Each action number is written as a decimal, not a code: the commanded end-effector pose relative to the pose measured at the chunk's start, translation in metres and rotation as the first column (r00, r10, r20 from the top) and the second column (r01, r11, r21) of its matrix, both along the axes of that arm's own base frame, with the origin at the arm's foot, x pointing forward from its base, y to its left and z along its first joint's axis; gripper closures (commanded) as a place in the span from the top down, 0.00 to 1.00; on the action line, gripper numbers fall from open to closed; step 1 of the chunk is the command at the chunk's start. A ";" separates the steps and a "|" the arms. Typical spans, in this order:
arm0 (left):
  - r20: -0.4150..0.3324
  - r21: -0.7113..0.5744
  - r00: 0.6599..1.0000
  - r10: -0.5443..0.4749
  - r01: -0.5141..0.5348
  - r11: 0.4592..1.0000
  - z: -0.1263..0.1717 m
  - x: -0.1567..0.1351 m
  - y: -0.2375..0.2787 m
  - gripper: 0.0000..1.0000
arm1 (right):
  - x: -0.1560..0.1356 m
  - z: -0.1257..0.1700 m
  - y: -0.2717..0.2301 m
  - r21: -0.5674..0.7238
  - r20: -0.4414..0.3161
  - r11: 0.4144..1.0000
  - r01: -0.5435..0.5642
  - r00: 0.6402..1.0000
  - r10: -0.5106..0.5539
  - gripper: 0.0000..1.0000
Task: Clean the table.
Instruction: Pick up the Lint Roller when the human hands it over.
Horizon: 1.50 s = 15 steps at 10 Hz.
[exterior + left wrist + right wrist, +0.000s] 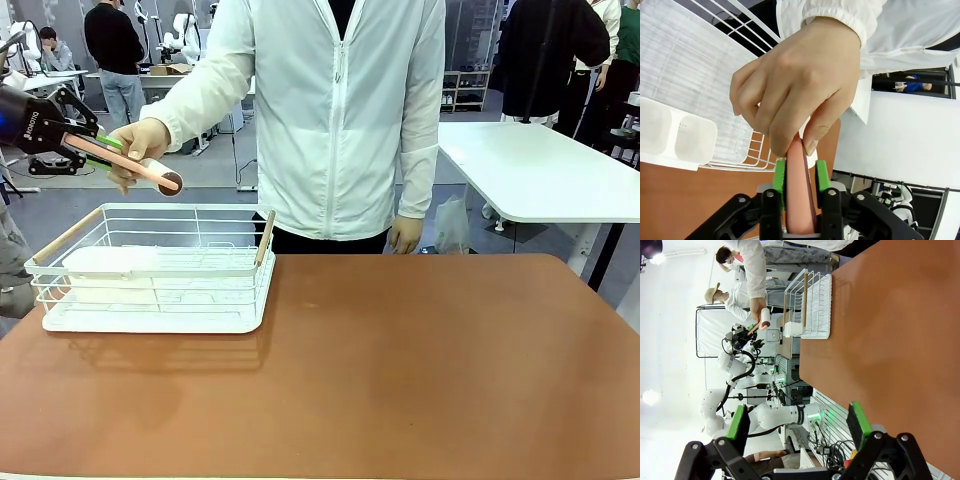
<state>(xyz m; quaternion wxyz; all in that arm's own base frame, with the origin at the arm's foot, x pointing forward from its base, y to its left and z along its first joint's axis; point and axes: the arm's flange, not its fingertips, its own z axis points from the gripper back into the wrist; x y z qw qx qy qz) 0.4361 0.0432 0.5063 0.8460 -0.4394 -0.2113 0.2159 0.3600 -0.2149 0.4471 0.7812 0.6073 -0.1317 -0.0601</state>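
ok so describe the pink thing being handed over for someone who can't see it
Find the white wire basket at the left of the reddish-brown table. Above its far left corner, the person's hand holds a slim rod as the left gripper closes on it. It is the only pink thing, between green pads.

The front camera sits on the robot's side, between the arms. It looks across the brown table (420, 370) at a person (340, 120) on the far side. The left wrist camera is very near. It looks along the left gripper (799, 170) at the person's hand (795, 85), with the white basket (695, 65) behind. The right wrist camera is turned sideways and looks past the right gripper (797, 415) down the table from far off. All three views share the table, the basket and the hand on the pink handle (155, 175).
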 end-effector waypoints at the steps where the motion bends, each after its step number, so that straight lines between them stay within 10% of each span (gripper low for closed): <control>1: 0.008 0.001 0.999 0.034 -0.034 0.999 -0.001 -0.003 -0.005 0.13 | -0.001 0.002 0.000 0.003 0.008 1.000 0.002 1.000 -0.002 1.00; 2: 0.006 0.006 0.999 0.038 -0.038 0.999 -0.002 -0.003 -0.005 0.00 | -0.001 0.002 0.000 0.003 0.008 1.000 0.002 1.000 -0.002 1.00; 15: 0.002 0.003 1.000 0.005 -0.005 1.000 0.000 0.000 0.001 0.06 | -0.001 0.002 0.000 0.003 0.008 1.000 0.002 1.000 -0.002 1.00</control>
